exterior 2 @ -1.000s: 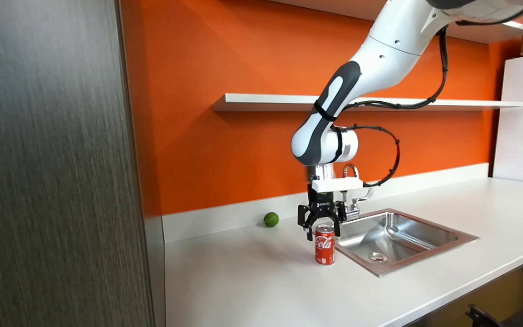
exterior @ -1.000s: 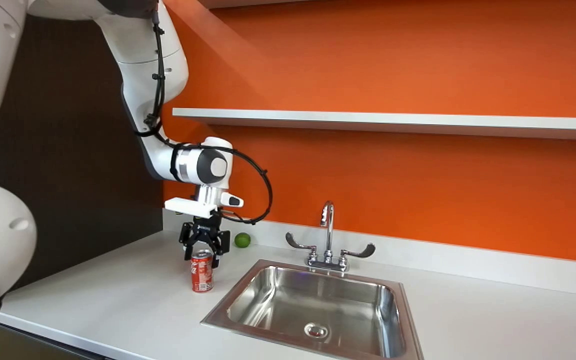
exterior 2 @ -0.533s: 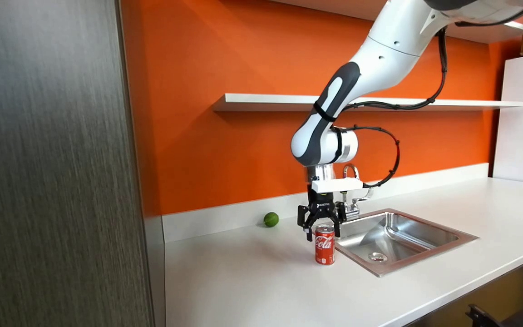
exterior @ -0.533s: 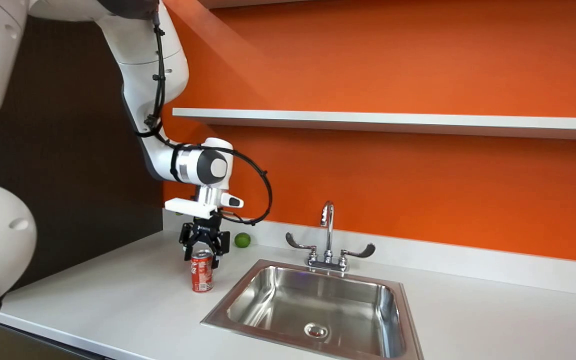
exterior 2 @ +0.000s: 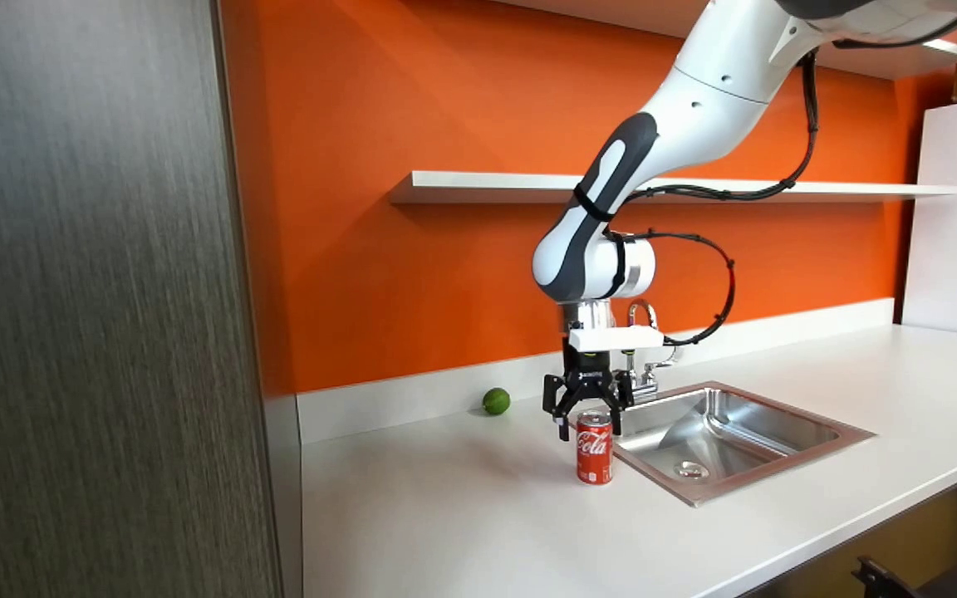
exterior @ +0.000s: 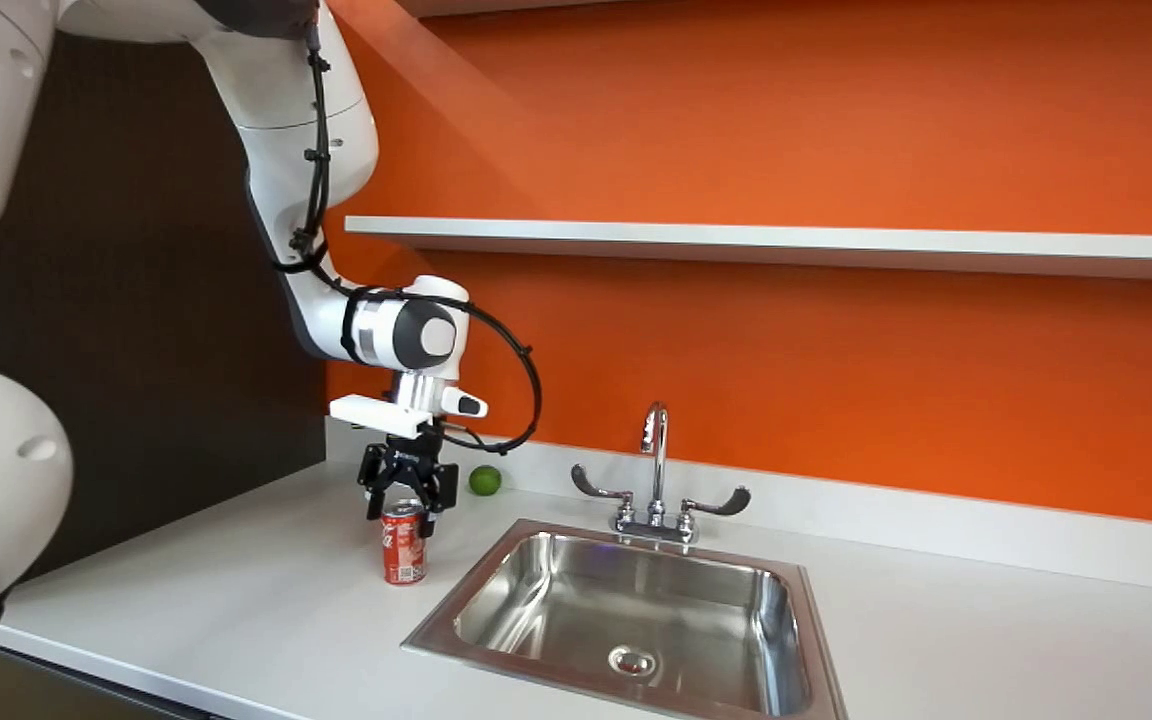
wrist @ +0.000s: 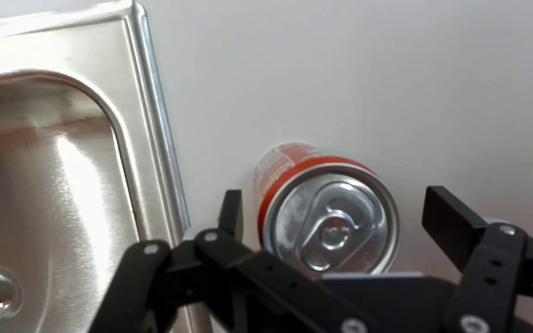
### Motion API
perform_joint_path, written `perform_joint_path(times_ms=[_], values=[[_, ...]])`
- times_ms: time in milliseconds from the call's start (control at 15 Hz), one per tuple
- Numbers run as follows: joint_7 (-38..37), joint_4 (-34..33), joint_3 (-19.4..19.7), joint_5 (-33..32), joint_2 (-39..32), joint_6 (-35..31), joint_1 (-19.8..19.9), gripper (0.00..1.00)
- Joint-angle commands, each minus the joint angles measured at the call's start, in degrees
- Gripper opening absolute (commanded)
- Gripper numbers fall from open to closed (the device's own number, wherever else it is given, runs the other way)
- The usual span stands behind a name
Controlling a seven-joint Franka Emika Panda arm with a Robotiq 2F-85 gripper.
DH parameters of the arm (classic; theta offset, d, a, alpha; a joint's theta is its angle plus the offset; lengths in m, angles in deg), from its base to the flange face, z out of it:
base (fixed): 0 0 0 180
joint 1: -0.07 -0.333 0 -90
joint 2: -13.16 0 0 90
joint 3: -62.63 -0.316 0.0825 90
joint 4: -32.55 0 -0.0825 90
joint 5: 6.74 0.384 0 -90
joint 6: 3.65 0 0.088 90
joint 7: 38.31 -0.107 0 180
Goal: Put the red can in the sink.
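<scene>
The red can (exterior 2: 594, 458) stands upright on the worktop (exterior 2: 445, 515), just beside the sink (exterior: 636, 615), its silvery lid (wrist: 333, 231) facing up between the two fingers (wrist: 232, 210) of the tool (wrist: 335, 203). The tool points down from the white arm (exterior: 306, 150) with its fingers spread apart, and in the wrist view a gap shows between each of them and the can. In both exterior views a green ball (exterior 2: 496, 401) lies near the back of the worktop, apart from the can, while a tap (exterior: 657, 475) rises at the back of the sink and a shelf (exterior: 786, 240) runs along the orange wall (exterior: 836, 380) above.
</scene>
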Motion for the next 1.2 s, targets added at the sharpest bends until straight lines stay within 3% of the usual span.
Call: perform_joint_path(times_ms=[0, 400, 467, 533, 800, 1133], values=[[0.7, 0.3, -1.0, 1.3, 0.7, 0.8, 1.3, 1.0], [0.5, 0.6, -0.9, 1.7, 0.8, 0.9, 1.5, 1.0], [0.6, 0.6, -0.8, 1.7, 0.8, 1.0, 1.6, 0.75], [0.7, 0.6, -0.9, 1.8, 0.8, 1.0, 1.7, 0.74], [0.9, 0.5, -0.9, 2.2, 0.7, 1.0, 2.1, 0.42], [1.1, 0.4, -0.8, 2.7, 1.3, 1.0, 2.4, 0.39]])
